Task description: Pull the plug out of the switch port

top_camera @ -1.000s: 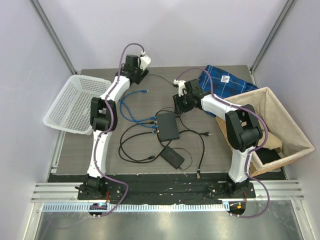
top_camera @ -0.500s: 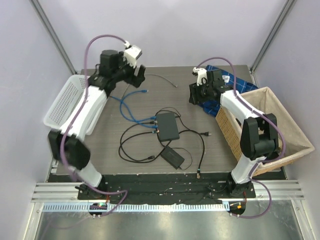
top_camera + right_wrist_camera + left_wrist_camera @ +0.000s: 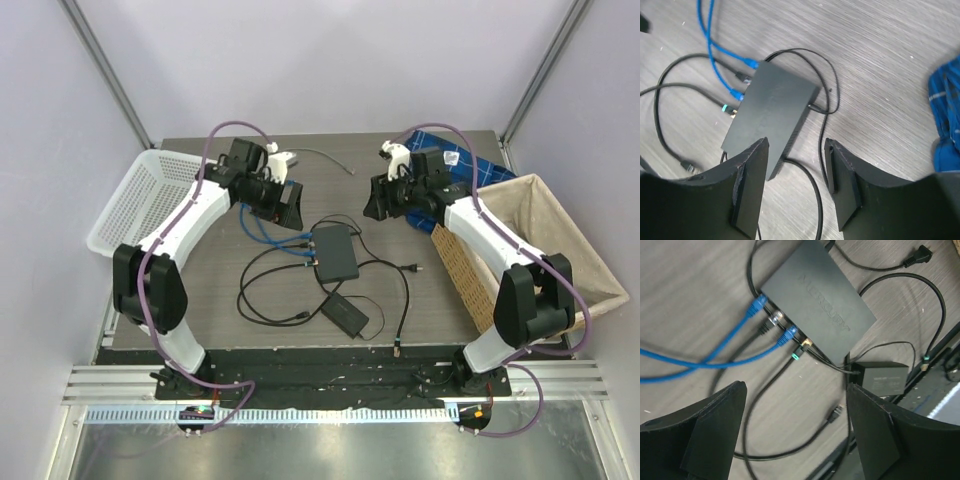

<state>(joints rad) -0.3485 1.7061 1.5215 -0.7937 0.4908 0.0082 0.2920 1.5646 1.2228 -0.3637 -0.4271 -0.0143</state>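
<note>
Left pincer [image 3: 795, 387] moved toward the switch [image 3: 817, 302], blue cables [image 3: 715, 352] fringing it.

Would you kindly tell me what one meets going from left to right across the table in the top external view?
white plastic basket → left gripper → dark grey switch → right gripper → wicker basket
</note>
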